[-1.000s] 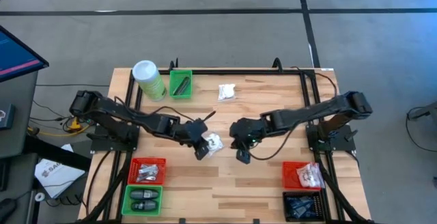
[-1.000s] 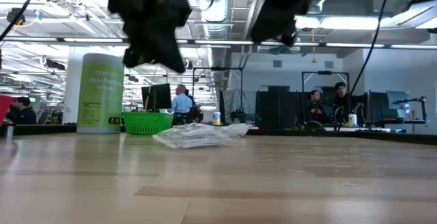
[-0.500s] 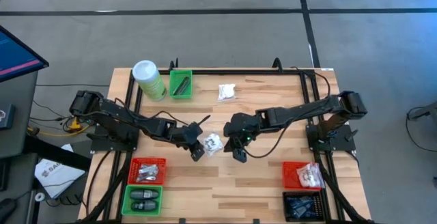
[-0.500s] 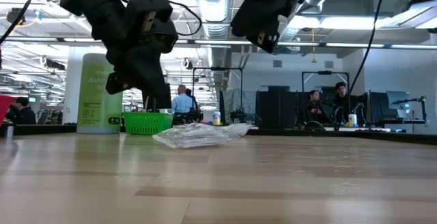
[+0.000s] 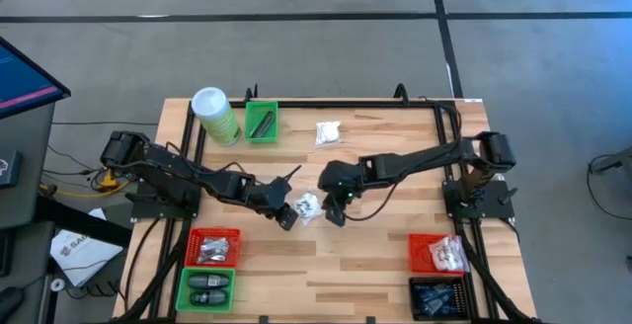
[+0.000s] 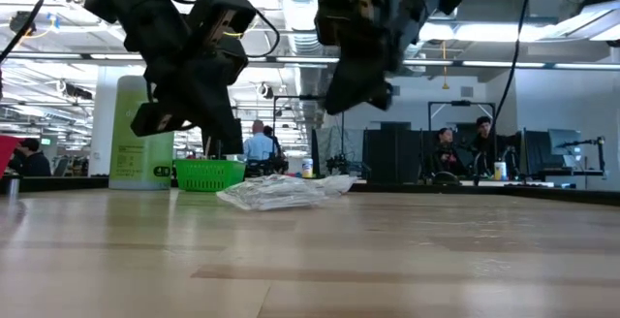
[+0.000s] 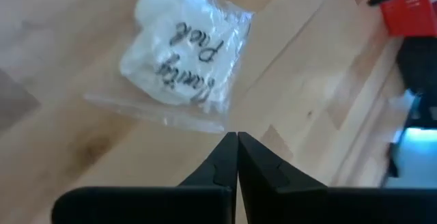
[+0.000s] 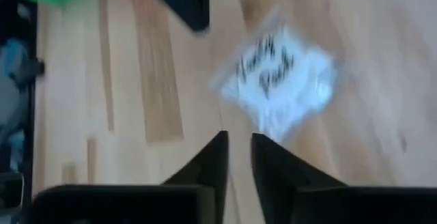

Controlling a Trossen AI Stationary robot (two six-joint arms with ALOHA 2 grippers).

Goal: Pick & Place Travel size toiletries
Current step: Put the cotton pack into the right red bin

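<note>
A white crinkly sachet (image 5: 308, 205) with black writing lies flat on the wood between my two grippers; it also shows in the left wrist view (image 7: 184, 57) and the right wrist view (image 8: 280, 80). My left gripper (image 5: 286, 217) hovers just left of it, shut, its tips (image 7: 237, 136) short of the sachet's clear edge. My right gripper (image 5: 334, 212) hovers just right of it, its fingers (image 8: 235, 142) a narrow gap apart. A second white sachet (image 5: 327, 133) lies farther back. In the low view both grippers, left (image 6: 155, 119) and right (image 6: 339, 95), hang above the table.
A green canister with a white lid (image 5: 214, 115) and a green bin (image 5: 262, 121) stand at the far left. A red bin (image 5: 213, 248) and a green bin (image 5: 205, 289) sit at the near left, a red bin (image 5: 437, 254) and a black bin (image 5: 434, 297) at the near right.
My right gripper has moved toward the table's left and slightly toward its far edge, closing in on the sachet. My left gripper has drawn back a little toward the left. The sachet has stayed where it was.
</note>
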